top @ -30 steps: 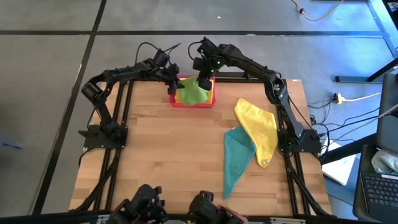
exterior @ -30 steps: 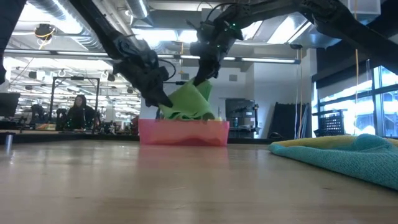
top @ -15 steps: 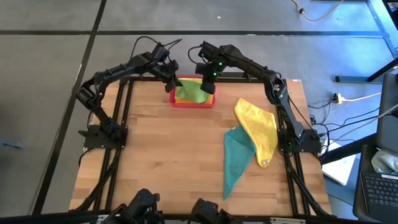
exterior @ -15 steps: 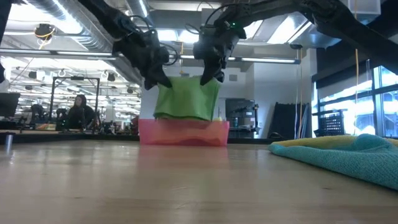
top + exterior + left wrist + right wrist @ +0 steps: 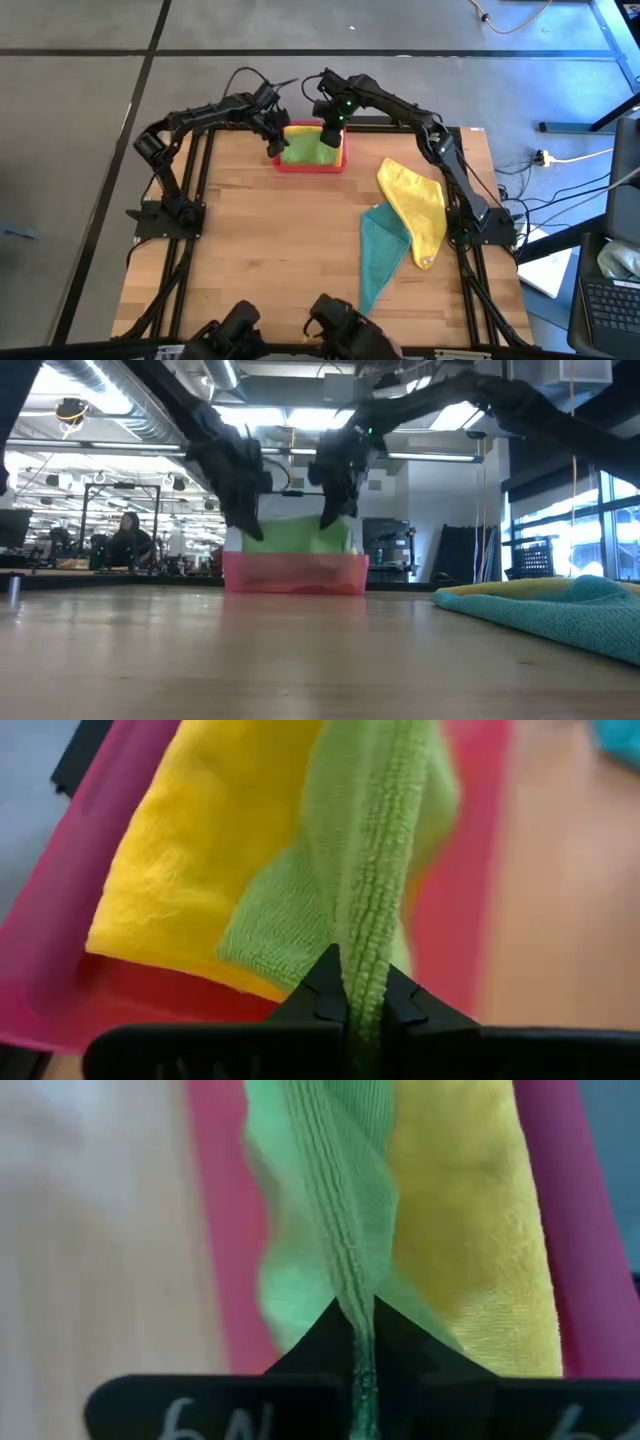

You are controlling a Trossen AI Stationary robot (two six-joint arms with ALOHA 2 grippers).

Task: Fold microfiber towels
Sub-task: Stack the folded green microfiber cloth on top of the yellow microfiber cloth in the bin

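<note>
Bright green towel [image 5: 298, 536] lower part hidden behind pink tray [image 5: 295, 573] wall in low view, yellow towel [image 5: 195, 850] beneath it largely covered (wrist views), teal towel [image 5: 560, 610] cut off at frame edge

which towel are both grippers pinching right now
The bright green towel over the pink tray, pinched by left gripper and right gripper. The yellow towel and teal towel lie untouched.
</note>
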